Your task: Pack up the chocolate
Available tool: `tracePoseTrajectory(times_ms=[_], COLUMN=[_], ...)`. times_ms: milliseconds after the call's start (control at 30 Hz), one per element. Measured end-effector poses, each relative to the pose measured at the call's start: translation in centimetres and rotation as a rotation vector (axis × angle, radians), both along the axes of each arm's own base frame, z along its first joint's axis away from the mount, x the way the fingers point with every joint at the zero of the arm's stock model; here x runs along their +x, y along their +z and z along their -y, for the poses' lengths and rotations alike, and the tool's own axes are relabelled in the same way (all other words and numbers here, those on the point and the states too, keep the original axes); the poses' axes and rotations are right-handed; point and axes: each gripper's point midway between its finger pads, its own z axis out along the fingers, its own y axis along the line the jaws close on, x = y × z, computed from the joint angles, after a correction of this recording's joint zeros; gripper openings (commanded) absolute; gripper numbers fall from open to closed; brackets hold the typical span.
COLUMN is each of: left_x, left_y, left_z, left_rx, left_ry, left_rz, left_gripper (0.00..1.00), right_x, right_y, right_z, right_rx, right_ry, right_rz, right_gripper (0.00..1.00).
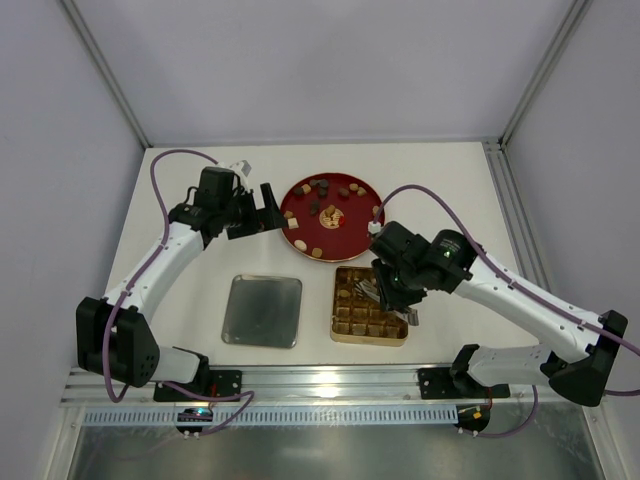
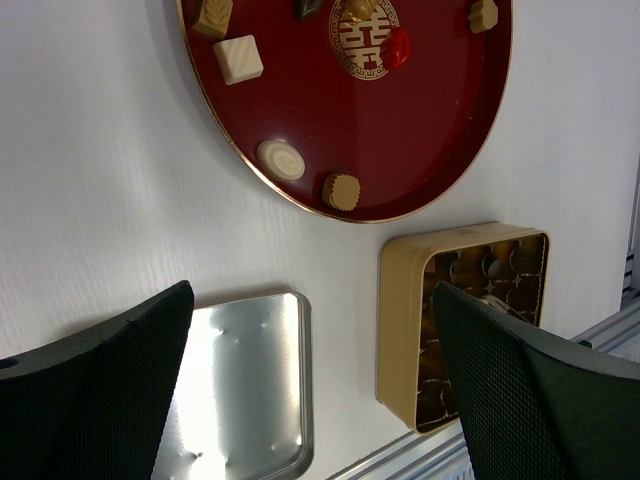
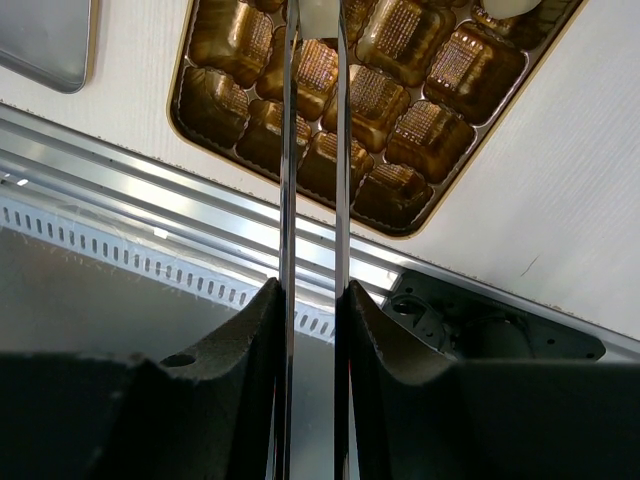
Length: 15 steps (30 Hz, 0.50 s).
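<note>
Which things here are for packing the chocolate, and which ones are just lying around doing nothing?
For the job: the chocolates, the red plate they sit on, the gold tin with cells, the metal tongs clamped in the right gripper.

Just lying about: the flat silver tray beside the tin, the metal rail along the front.

White arms, purple cables, black left tool and right tool.
</note>
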Motion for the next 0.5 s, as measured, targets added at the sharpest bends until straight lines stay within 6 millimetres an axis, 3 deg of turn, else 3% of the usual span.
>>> tracePoseTrajectory(times_ms=[500], left_x=[0.00], left_y=[0.00], left_z=[0.00], left_rx=[0.000], left_ry=[0.000], left_rz=[0.000], left_gripper=[1.00], right_x=[0.24], right_y=[-0.59], right_z=[-0.12], right_rx=[-0.009], right_ry=[-0.003], right_rz=[0.001], right_gripper=[0.38])
